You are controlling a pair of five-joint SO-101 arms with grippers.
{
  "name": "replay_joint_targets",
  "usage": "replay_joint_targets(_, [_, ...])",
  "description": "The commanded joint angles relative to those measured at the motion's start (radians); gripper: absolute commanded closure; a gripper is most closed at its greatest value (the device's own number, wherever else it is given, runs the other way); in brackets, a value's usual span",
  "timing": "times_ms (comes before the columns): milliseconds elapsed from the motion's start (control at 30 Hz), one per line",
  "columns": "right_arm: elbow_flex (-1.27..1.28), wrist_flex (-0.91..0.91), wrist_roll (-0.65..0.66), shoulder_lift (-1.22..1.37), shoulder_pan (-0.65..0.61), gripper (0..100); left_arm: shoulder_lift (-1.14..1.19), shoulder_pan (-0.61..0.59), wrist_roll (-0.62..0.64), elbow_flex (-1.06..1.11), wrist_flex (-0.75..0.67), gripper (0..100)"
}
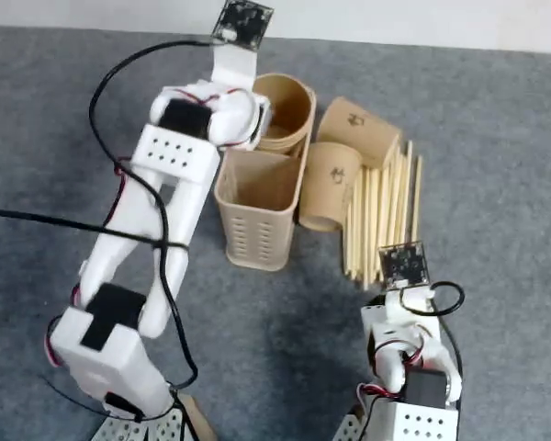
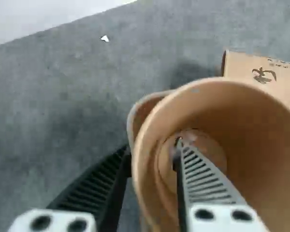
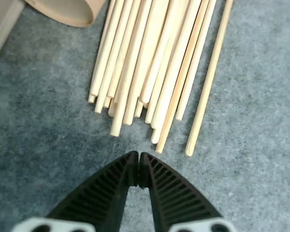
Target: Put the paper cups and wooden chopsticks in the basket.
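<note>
Astride one cup wall your left gripper is part open; next, lift it over the basket just beside. Your right gripper is pressed together, chopsticks just ahead.

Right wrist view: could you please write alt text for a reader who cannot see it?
The right pincer, shut, hangs just short of the near ends of a loose bundle of wooden chopsticks lying on grey carpet. A paper cup on its side lies beside them.
</note>
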Motion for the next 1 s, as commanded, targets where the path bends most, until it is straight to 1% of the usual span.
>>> replay_joint_targets(0, [0.122, -0.016, 0.008, -0.005, -0.007, 96.4, 0.004, -0.007, -0.049, 0.041, -0.021, 83])
replay_joint_targets(100, [0.122, -0.016, 0.008, -0.005, -0.007, 96.4, -0.024, -0.013, -0.064, -0.065, -0.003, 83])
replay_joint_targets(300, [0.122, -0.016, 0.008, -0.010, -0.005, 96.4, -0.125, -0.028, -0.064, -0.383, 0.170, 83])
replay_joint_targets(433, [0.122, -0.022, 0.008, -0.012, 0.007, 96.4, -0.189, -0.056, -0.066, -0.519, 0.325, 83])
replay_joint_targets(533, [0.107, -0.047, 0.008, -0.012, 0.077, 96.4, -0.232, -0.104, -0.066, -0.533, 0.442, 83])
replay_joint_targets(667, [-0.024, -0.134, 0.008, -0.010, 0.231, 96.4, -0.277, -0.205, -0.063, -0.530, 0.609, 83])
replay_joint_targets(733, [-0.145, -0.145, 0.011, -0.002, 0.249, 96.4, -0.291, -0.223, -0.063, -0.530, 0.677, 83])
replay_joint_targets(800, [-0.269, -0.140, 0.041, 0.001, 0.248, 96.4, -0.297, -0.225, -0.060, -0.526, 0.717, 83])
replay_joint_targets(900, [-0.429, -0.114, 0.061, 0.088, 0.239, 94.4, -0.325, -0.225, -0.051, -0.450, 0.718, 83])
replay_joint_targets(967, [-0.519, -0.114, 0.060, 0.225, 0.236, 92.0, -0.358, -0.223, -0.017, -0.360, 0.718, 83])
